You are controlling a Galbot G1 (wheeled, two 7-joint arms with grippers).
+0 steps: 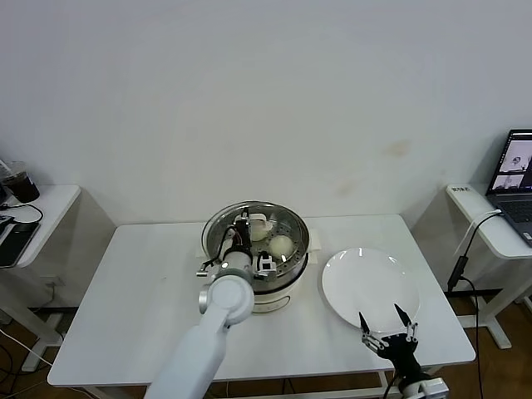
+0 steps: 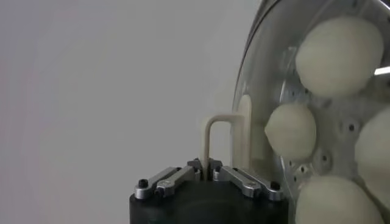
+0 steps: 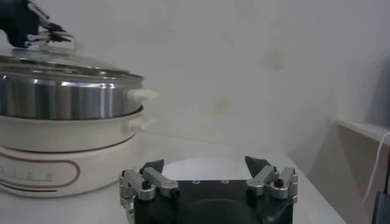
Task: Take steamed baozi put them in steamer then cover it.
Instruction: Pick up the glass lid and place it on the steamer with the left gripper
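The steamer point(image 1: 299, 243), a steel basket on a cream pot base point(image 3: 61, 159), stands mid-table. The cover point(image 3: 67, 63), a clear glass lid, is held just over the basket. My left gripper point(image 2: 207, 167) is above it, shut on the cream handle point(image 2: 211, 131) in the lid's middle. Through the glass I see several steamed baozi point(image 2: 338, 55) inside the basket; two of them point(image 1: 281, 245) show in the head view. My right gripper point(image 1: 380, 314) hangs open and empty over the near edge of the white plate point(image 1: 366, 278), to the right of the steamer.
The white plate is bare. Side tables flank the work table: one on the left with dark items point(image 1: 18, 187), one on the right with a laptop point(image 1: 515, 179) and a cable point(image 1: 465, 249). A plain wall stands behind.
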